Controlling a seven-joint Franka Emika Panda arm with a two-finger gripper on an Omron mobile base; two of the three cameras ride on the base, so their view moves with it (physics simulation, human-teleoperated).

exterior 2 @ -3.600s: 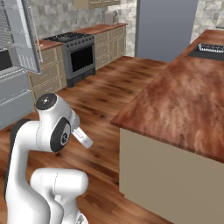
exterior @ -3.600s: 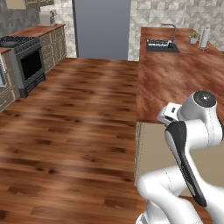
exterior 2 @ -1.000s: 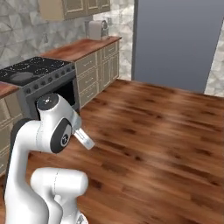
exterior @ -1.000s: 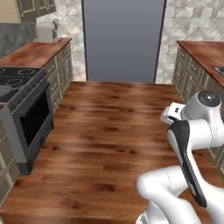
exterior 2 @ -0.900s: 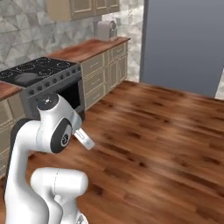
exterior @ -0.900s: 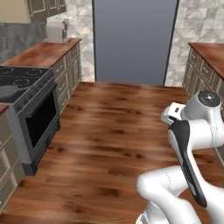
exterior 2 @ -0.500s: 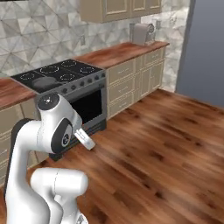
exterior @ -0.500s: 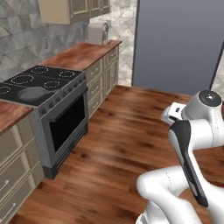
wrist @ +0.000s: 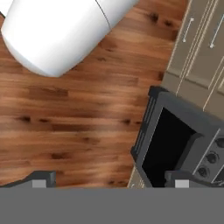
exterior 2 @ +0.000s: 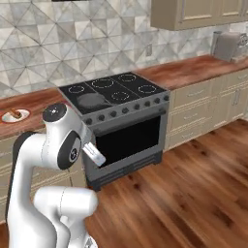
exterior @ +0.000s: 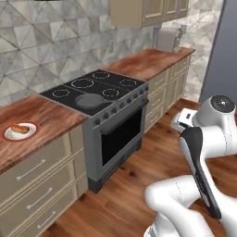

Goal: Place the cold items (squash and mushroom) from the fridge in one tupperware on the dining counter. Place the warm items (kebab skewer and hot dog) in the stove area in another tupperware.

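Observation:
A white plate (exterior: 19, 131) rests on the wooden counter left of the stove and carries a small orange-brown food item that looks like the hot dog (exterior: 19, 128). The same plate (exterior 2: 13, 116) appears at the far left of the right base view. My gripper (wrist: 110, 183) is open with nothing between its fingertips (wrist: 42, 180). It hangs folded close to my body and points down at the wooden floor in front of the oven door (wrist: 168, 146). The plate lies well away from it.
The black stove (exterior: 99, 92) has a dark pan (exterior: 90, 99) on its front burner. Cabinet drawers (exterior: 41, 185) run under the counter. A coffee machine stands at the counter's far end, near the grey panel (exterior: 224, 51). Open wooden floor (exterior 2: 193, 193) lies to the right.
The whole scene has swung from the grey panel and floor to the stove counter, so the base has moved. The arm keeps its folded pose and the gripper stays open.

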